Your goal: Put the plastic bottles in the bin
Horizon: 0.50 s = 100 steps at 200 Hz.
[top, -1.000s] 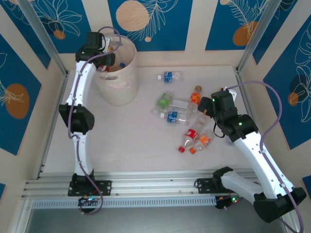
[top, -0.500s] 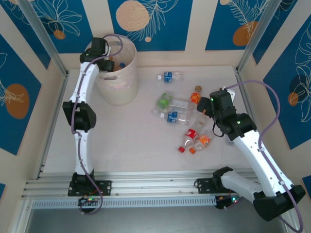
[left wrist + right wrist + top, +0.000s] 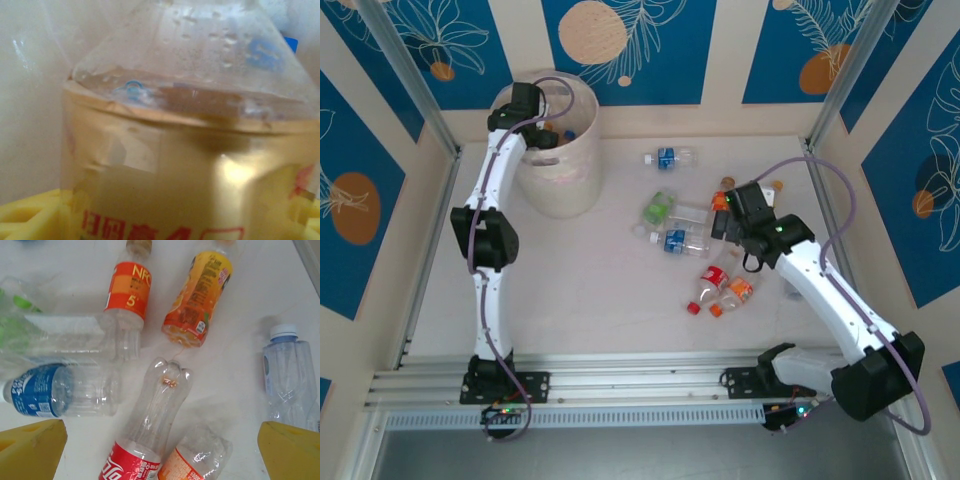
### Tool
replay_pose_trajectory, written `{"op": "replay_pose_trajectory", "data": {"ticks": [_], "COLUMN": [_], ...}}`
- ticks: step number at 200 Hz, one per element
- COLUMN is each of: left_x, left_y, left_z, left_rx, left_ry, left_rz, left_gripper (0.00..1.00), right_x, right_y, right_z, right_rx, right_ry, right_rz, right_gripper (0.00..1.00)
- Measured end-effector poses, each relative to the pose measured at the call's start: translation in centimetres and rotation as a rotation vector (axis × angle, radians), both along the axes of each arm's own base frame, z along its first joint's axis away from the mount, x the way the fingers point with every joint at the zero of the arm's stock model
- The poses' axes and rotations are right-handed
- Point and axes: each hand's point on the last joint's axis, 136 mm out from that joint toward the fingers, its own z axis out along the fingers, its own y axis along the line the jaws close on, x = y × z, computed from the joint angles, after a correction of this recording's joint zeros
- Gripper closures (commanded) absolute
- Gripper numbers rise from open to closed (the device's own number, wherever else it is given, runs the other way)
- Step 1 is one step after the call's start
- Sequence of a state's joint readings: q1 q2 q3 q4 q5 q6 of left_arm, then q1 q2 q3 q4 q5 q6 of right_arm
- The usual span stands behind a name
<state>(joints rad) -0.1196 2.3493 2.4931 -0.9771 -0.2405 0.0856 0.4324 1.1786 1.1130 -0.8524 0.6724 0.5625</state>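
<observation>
Right gripper [image 3: 160,447] is spread wide with nothing pinched, and its wrist cam puts a red-labelled bottle [image 3: 150,425] right under the gap. From above, the left gripper [image 3: 544,138] is seen dipped into the bin [image 3: 565,185] at far left. Up close a gold-labelled bottle [image 3: 185,165] is crowded against its lens, but whether it's gripped can't be told. Loose bottles [image 3: 685,240] are scattered centre-right.

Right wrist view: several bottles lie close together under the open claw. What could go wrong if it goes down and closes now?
1. The red-label bottle lies right beside the crumpled bottle, between the wide fingers of the right claw. Closing may catch both, or push one away.
2. The white-cap bottle lies close to one finger, so that finger may land on it.
</observation>
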Motion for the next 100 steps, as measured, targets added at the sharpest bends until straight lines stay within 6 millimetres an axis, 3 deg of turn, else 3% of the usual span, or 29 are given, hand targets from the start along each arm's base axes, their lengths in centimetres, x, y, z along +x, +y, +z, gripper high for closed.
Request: {"op": "replay_pose_trajectory", "data": {"ticks": [48, 74, 100], "left_x": [-0.6, -1.3, -2.2], "left_y": [0.1, -0.2, -0.8], "left_z": [0.7, 3.2, 7.4], "left_rx": [-0.002, -0.037, -0.093], "left_ry": [0.001, -0.040, -0.120], "left_rz": [0.009, 0.011, -0.002], "left_gripper": [0.16, 0.08, 0.00], "right_x": [-0.3, -1.0, -1.9], "right_y": [0.3, -0.1, -0.3], "right_z": [-2.2, -3.4, -3.7], "right_rx": [-0.041, -0.060, -0.049], "right_ry": [0.097, 0.161, 0.191], "right_rz": [0.024, 0.006, -0.017], "right_gripper": [0.01, 0.01, 0.00]}}
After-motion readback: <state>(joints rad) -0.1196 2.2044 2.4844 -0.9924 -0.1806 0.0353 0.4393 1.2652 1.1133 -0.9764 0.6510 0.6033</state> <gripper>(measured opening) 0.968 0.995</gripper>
